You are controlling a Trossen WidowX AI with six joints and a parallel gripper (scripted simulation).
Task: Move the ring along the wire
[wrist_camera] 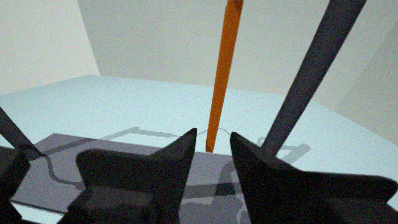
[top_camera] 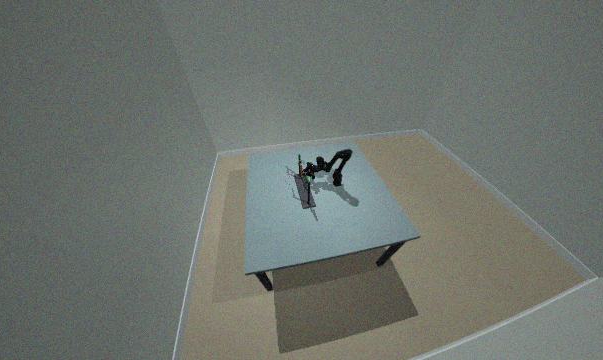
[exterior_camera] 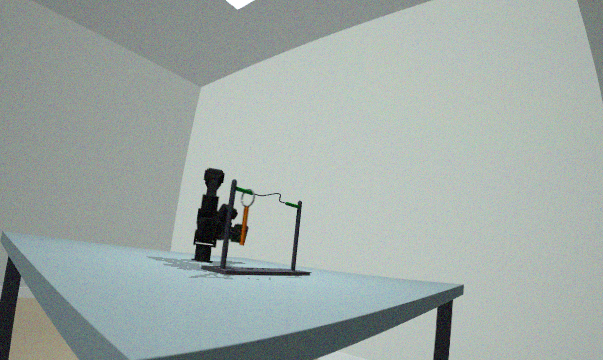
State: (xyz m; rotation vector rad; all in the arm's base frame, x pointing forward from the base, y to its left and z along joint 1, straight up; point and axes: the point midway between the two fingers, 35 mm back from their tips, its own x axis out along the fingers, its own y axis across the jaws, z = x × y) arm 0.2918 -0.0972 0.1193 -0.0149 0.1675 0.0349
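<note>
The ring [exterior_camera: 241, 199] hangs on the green wire part [exterior_camera: 243, 190] beside the left post [exterior_camera: 227, 235] in the exterior view. Its orange handle [exterior_camera: 245, 222] [wrist_camera: 220, 90] [top_camera: 301, 171] hangs down almost straight. My gripper [wrist_camera: 213, 134] is partly open and empty. In the wrist view the handle's lower end shows in the gap between the fingertips, at or just beyond them; the exact depth is unclear. The other green part [exterior_camera: 292, 204] is beside the right post [exterior_camera: 296, 237]. The thin grey wire [exterior_camera: 267, 194] bends between the green parts.
The posts stand on a dark base plate [top_camera: 302, 189] [wrist_camera: 120, 145] on the pale blue table [top_camera: 331, 225] [exterior_camera: 181, 310]. In the wrist view one post [wrist_camera: 315, 70] rises close to the right finger, and the other post [wrist_camera: 14, 131] is at the far left.
</note>
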